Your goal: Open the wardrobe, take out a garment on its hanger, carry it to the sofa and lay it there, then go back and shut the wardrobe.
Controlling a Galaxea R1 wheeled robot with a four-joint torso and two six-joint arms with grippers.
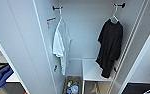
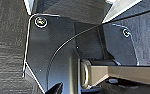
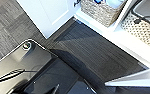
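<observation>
Wardrobe (image 1: 23, 37) stands open; black garment (image 1: 110, 45) hangs on hanger (image 1: 114, 17).

**Open wardrobe: clear middle, shirts at the sides**

The wardrobe (image 1: 86, 30) stands open, both doors swung wide. Between the white T-shirt (image 1: 61, 43) on the left hook and the black garment (image 1: 110, 46) on the right hook lies an open gap before the back wall. Lower down, a white shelf (image 1: 93, 71) juts beneath the garment, and a woven basket (image 1: 72, 86) takes up the floor compartment beside it.

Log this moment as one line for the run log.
wardrobe: open | black T-shirt: hanging on hanger, right hook | white T-shirt: left hook | grippers: fingers indiscernible
</observation>
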